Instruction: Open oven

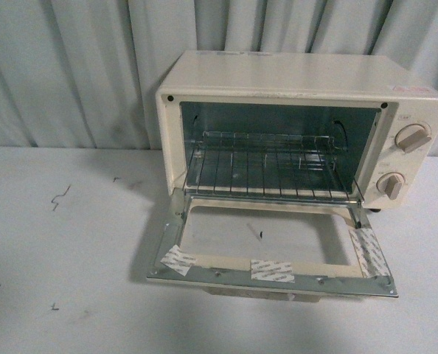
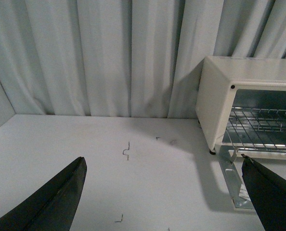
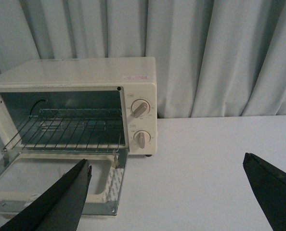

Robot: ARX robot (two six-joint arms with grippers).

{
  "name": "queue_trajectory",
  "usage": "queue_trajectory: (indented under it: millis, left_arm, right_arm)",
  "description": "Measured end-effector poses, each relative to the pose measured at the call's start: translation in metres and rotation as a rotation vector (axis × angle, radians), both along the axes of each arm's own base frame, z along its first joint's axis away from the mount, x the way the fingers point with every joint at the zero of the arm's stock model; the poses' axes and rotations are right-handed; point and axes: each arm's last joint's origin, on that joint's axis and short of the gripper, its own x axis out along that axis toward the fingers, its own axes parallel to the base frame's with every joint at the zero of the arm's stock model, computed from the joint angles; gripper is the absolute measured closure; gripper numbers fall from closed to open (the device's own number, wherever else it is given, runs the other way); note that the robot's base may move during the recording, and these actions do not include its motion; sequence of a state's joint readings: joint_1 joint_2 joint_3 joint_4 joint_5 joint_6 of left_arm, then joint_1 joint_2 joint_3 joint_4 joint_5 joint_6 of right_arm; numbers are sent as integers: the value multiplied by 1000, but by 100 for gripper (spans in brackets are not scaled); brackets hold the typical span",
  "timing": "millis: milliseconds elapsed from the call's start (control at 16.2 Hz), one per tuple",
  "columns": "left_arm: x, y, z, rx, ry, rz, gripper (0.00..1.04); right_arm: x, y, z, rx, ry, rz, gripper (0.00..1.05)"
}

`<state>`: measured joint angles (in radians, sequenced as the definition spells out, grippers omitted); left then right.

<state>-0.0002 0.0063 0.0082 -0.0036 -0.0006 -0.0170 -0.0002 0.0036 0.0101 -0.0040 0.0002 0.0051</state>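
Both wrist views show each pincer (image 2: 162,192) (image 3: 167,192) spread; front shows only the oven (image 1: 300,81), door down.

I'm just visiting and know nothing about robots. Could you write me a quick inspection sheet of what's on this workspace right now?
Surface: white table, a few small dark scuff marks.
Job's things: oven with door dropped fully open and flat; rack inside, nothing on it; tape strips on the door frame; two knobs.
Clutter: nothing seen.
Grippers: left gripper and right gripper both with jaws wide apart, holding nothing, away from the oven.
Cables: nothing seen.
Surroundings: pale pleated curtain behind the table.
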Motion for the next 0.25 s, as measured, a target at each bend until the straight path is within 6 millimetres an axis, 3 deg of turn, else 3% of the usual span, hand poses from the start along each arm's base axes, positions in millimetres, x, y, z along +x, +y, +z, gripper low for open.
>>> queue_trajectory:
  millis: [248]
  left_arm:
    - [0,0,0,0,0,0,7]
  right_arm:
    - [0,0,0,0,0,0,6]
